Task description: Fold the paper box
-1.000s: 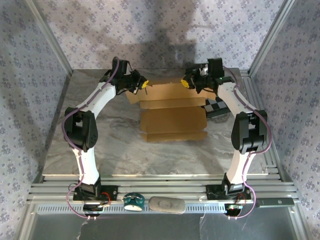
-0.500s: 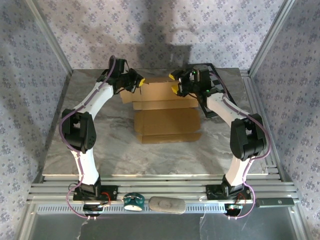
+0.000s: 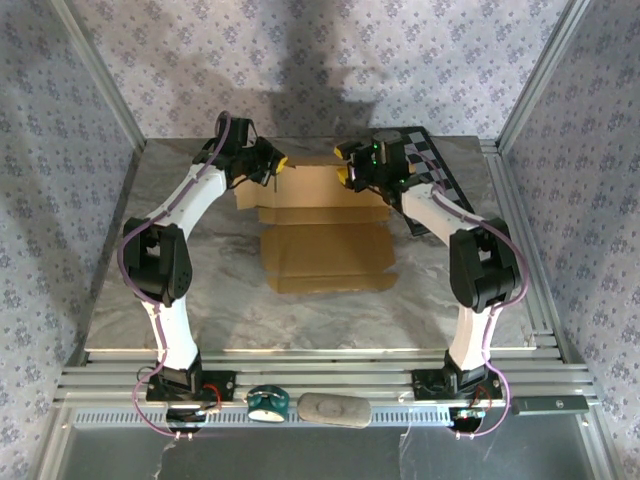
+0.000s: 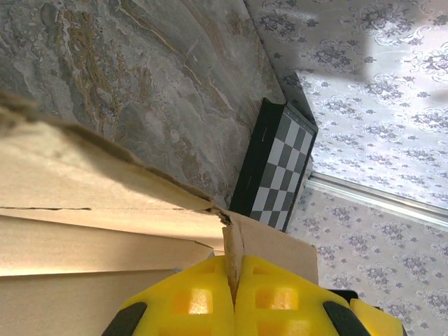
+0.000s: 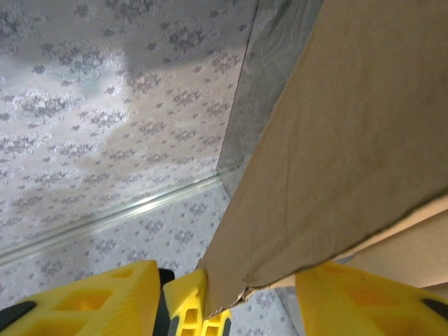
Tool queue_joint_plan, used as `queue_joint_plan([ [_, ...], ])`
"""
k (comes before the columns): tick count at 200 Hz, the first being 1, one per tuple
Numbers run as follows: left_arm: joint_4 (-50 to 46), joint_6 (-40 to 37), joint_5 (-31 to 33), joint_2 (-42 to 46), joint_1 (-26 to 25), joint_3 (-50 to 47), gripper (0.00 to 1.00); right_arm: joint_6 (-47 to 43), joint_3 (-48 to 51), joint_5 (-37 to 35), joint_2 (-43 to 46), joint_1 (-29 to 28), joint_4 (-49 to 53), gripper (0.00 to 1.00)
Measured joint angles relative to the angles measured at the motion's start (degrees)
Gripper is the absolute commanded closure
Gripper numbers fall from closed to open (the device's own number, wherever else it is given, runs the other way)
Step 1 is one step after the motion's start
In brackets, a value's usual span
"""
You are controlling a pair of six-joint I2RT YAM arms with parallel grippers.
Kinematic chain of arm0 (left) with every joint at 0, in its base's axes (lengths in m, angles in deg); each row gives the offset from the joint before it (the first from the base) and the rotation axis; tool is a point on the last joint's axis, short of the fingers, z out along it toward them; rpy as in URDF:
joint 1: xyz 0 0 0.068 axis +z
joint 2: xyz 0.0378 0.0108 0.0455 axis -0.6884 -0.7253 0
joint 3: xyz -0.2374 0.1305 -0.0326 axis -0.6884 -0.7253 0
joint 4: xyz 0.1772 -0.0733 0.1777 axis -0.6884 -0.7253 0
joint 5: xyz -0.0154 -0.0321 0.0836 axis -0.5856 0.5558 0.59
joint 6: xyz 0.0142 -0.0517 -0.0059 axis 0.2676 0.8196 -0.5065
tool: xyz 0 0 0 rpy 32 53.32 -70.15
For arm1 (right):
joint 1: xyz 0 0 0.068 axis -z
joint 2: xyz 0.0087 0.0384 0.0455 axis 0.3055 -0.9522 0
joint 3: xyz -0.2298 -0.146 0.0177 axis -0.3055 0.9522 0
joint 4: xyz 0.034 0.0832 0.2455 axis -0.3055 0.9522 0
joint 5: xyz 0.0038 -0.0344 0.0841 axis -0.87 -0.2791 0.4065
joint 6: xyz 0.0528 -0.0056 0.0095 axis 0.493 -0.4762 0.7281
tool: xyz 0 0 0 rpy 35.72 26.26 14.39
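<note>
The paper box is a brown cardboard sheet lying mid-table, its rear panel and flaps raised at the back. My left gripper is at the rear left corner. In the left wrist view its yellow fingers are pressed together, the gripper shut on a thin upright flap edge of the box. My right gripper is at the rear right corner with its jaws apart. In the right wrist view a cardboard flap hangs between the gripper's spread fingers, unclamped.
A black-and-grey checkerboard panel lies at the back right of the marble table, also behind the box in the left wrist view. A teal object and a grey oblong rest on the front rail. Patterned walls enclose three sides.
The right gripper has swung left to the box's rear right corner. The box slid left and its rear panel stayed raised. The checkerboard is now uncovered. The left gripper has kept its hold.
</note>
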Motion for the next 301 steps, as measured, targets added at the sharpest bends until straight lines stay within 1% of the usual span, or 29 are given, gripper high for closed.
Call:
queue_joint_plan([
  [13,0.00,-0.02,-0.55,0.33,0.00,-0.55,1.00,-2.67,1.57,-1.36,2.73,-0.04,1.92,0.40],
  [26,-0.09,-0.04,-0.92,0.55,0.00,-0.81,1.00,-6.58,1.84,-1.99,5.64,0.20,4.46,0.42],
  [37,-0.04,-0.09,-1.16,0.57,0.00,-0.81,1.00,-12.20,1.79,-2.10,8.66,0.63,6.75,0.43],
  [46,-0.13,-0.22,-1.36,0.57,0.02,-0.81,1.00,-17.16,1.60,-2.12,10.84,0.83,8.72,0.41],
  [49,-0.20,-0.33,-1.42,0.57,0.02,-0.81,1.00,-20.76,1.25,-2.27,11.76,0.85,9.99,0.40],
  [60,-0.57,-0.61,-1.66,0.57,0.13,-0.70,1.00,-29.59,-0.28,-3.50,13.75,0.68,13.81,0.38],
  [79,-2.08,-1.16,-2.19,0.52,0.17,0.55,1.00,-52.85,-4.28,-10.29,15.85,-2.73,20.33,0.37],
  [94,-3.04,-1.75,-2.73,0.52,0.20,2.08,1.00,-71.14,-4.07,-16.35,17.11,-6.71,20.74,0.34],
  [103,-3.26,-1.97,-2.95,0.52,0.22,2.80,1.00,-82.58,-1.88,-19.17,17.84,-8.90,18.67,0.29],
  [112,-3.28,-2.21,-3.08,0.52,0.22,3.26,1.00,-91.86,0.57,-21.00,18.08,-10.43,16.33,0.27],
  [128,-3.45,-2.56,-3.26,0.52,0.22,3.39,1.00,-104.28,2.27,-24.30,16.11,-11.02,14.43,0.27],
  [141,-3.89,-2.60,-3.50,0.50,0.24,3.39,1.00,-109.35,0.83,-26.80,12.92,-10.43,14.56,0.29],
  [148,-4.07,-2.64,-3.65,0.48,0.24,3.39,1.00,-109.79,-0.96,-27.69,11.10,-10.08,15.82,0.30],
  [157,-4.20,-2.75,-3.74,0.48,0.24,3.39,1.00,-108.28,-4.24,-27.74,8.90,-9.44,18.43,0.32],
  [162,-4.24,-2.82,-3.85,0.48,0.24,3.39,1.00,-107.06,-6.23,-27.74,7.93,-9.07,19.78,0.31],
  [174,-4.48,-3.02,-3.87,0.48,0.44,3.39,1.00,-100.78,-10.03,-27.63,7.32,-8.39,23.02,0.30],
  [181,-4.57,-3.02,-3.87,0.48,0.48,3.39,1.00,-95.51,-12.17,-27.61,7.56,-8.02,25.09,0.29],
  [194,-4.59,-3.02,-3.87,0.48,0.50,3.39,1.00,-82.25,-15.21,-26.03,8.85,-7.32,28.15,0.29],
  [209,-4.55,-2.99,-3.87,0.44,0.50,3.39,1.00,-65.57,-13.60,-22.91,12.44,-7.06,28.52,0.29],
  [210,-4.55,-2.99,-3.87,0.44,0.50,3.39,1.00,-63.45,-12.98,-22.77,12.96,-7.10,28.22,0.29],
  [222,-4.52,-2.95,-3.85,0.39,0.50,3.37,1.00,-50.14,-5.75,-21.29,17.62,-8.07,23.41,0.29],
  [225,-4.50,-2.93,-3.85,0.37,0.50,3.37,1.00,-45.42,-2.91,-21.49,19.02,-8.74,21.18,0.29],
  [227,-4.50,-2.91,-3.87,0.37,0.50,3.37,1.00,-44.17,-1.75,-21.42,19.58,-9.01,20.41,0.29],
  [234,-4.48,-2.80,-3.85,0.35,0.50,3.37,1.00,-35.34,3.76,-22.03,21.86,-10.56,16.72,0.29],
  [242,-4.39,-2.75,-3.87,0.33,0.50,3.37,1.00,-27.15,8.63,-22.77,22.69,-12.52,12.31,0.29],
  [253,-4.11,-2.58,-3.87,0.24,0.50,3.37,1.00,-17.07,13.20,-23.85,21.09,-14.97,6.64,0.28],
  [266,-3.91,-2.54,-3.93,0.22,0.50,3.34,1.00,-8.61,15.17,-24.65,16.96,-16.55,1.84,0.29],
  [279,-3.65,-2.54,-4.15,0.22,0.50,3.30,1.00,-2.47,15.72,-25.75,13.11,-16.74,-2.62,0.30],
  [301,-3.04,-2.43,-4.46,0.22,0.50,2.91,1.00,3.72,15.65,-28.15,9.73,-16.24,-8.66,0.32],
])
